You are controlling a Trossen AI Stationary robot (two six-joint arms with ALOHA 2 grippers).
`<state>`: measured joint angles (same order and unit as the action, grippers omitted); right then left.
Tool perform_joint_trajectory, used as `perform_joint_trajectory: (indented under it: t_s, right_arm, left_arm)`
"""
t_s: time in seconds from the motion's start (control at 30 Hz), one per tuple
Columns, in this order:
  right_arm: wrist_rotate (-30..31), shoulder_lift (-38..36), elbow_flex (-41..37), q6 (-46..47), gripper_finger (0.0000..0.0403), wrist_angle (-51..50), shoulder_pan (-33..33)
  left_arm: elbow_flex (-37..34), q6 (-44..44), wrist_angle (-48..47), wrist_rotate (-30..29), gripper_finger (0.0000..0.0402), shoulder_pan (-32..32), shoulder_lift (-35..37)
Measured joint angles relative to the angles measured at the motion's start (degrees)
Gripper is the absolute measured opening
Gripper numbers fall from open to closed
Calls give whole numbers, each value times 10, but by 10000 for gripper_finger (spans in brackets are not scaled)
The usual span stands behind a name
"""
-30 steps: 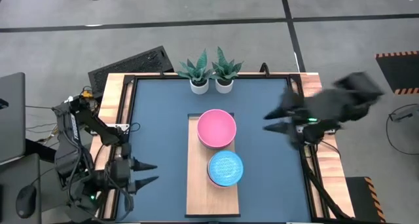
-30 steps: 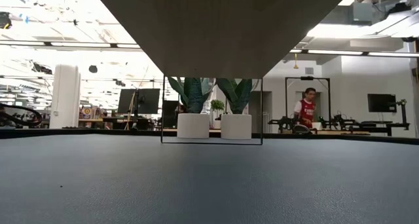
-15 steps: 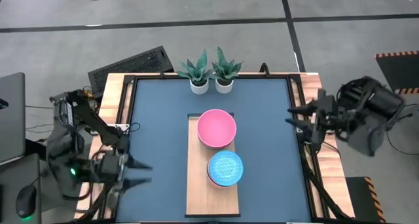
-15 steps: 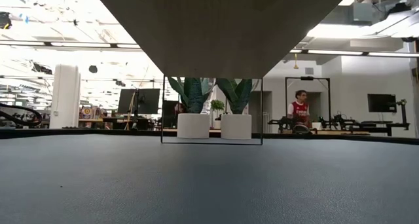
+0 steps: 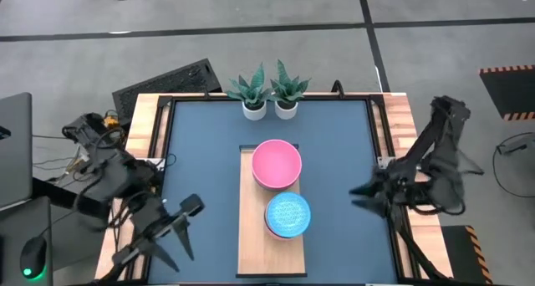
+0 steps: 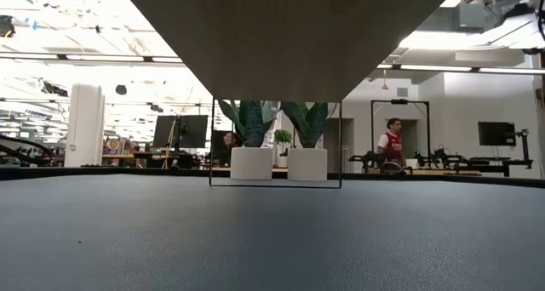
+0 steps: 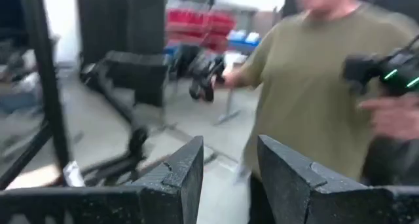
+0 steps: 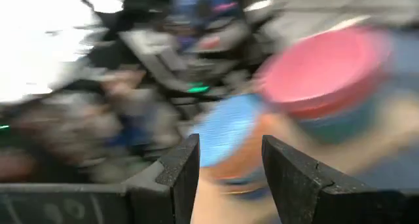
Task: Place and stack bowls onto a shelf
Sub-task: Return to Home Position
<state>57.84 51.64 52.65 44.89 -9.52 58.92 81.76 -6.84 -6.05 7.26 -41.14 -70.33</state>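
Note:
The light wooden shelf (image 5: 251,252) lies lengthwise in the middle of the blue table; its underside (image 6: 281,36) fills the top of the low view. On it rests a pink bowl (image 5: 277,164), and nearer the table's near edge a blue patterned bowl (image 5: 288,215). The blurred right wrist view shows the pink bowl (image 8: 324,63) on a teal one (image 8: 340,122), and the blue bowl (image 8: 226,129) on an orange one (image 8: 236,168). My left gripper (image 5: 185,227) is open at the table's left near side. My right gripper (image 5: 359,196) is open to the right of the shelf, pointing at the bowls.
Two white plant pots (image 5: 255,110) (image 5: 287,110) stand at the table's far edge, beyond the shelf. Bare blue tabletop (image 5: 201,152) lies on both sides of the shelf. The left wrist view shows a person in an olive shirt (image 7: 314,86) beyond the table.
My right arm has swung from the table's far right side toward the near edge; its gripper now points at the blue bowl from the right. My left gripper has turned and risen toward the near edge. The bowls have kept still.

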Motion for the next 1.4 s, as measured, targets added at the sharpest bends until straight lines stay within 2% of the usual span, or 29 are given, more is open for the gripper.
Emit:
perform_joint_trajectory:
  t_s: [0.07, 0.13, 0.17, 0.23, 0.3, 0.43, 0.53, 0.63, 0.77, 0.87, 1.0, 1.3, 1.4]
  right_arm:
    - [-133, 1, -58, -109, 189, 208, -37]
    - [-324, 9, -96, -210, 189, 404, -96]
    - [-419, 12, -104, -242, 190, 466, -130]
    - [-547, 3, -112, -241, 189, 486, -197]
    - [-590, -22, -118, -196, 189, 416, -246]
    - [-588, -82, -118, -184, 190, 285, -311]
    - [-583, -140, -118, -216, 189, 211, -335]
    - [-532, -211, -118, -254, 189, 151, -331]
    - [-450, -292, -156, -288, 189, 134, -311]
    - [-409, -343, -207, -289, 189, 134, -298]
    - [-396, -388, -297, -299, 189, 216, -284]
    - [-358, -403, -514, -295, 189, 416, -266]
    - [-346, -406, -520, -303, 189, 400, -261]
  left_arm:
    - [-49, -17, 78, 51, 128, 23, 17]
    - [-105, -34, 164, 99, 128, 38, 41]
    - [-134, -44, 201, 112, 128, 43, 56]
    - [-193, -68, 244, 105, 128, 52, 94]
    - [-250, -86, 262, 64, 128, 52, 138]
    - [-354, -107, 306, -5, 128, 51, 229]
    - [-411, -108, 340, -23, 128, 51, 287]
    - [-461, -108, 339, -35, 128, 51, 332]
    - [-521, -108, 343, -47, 128, 51, 381]
    - [-568, -108, 370, -59, 128, 51, 414]
    - [-631, -104, 435, -61, 128, 51, 441]
    - [-762, -130, 551, -97, 128, 51, 445]
    - [-801, -139, 586, -114, 128, 51, 445]
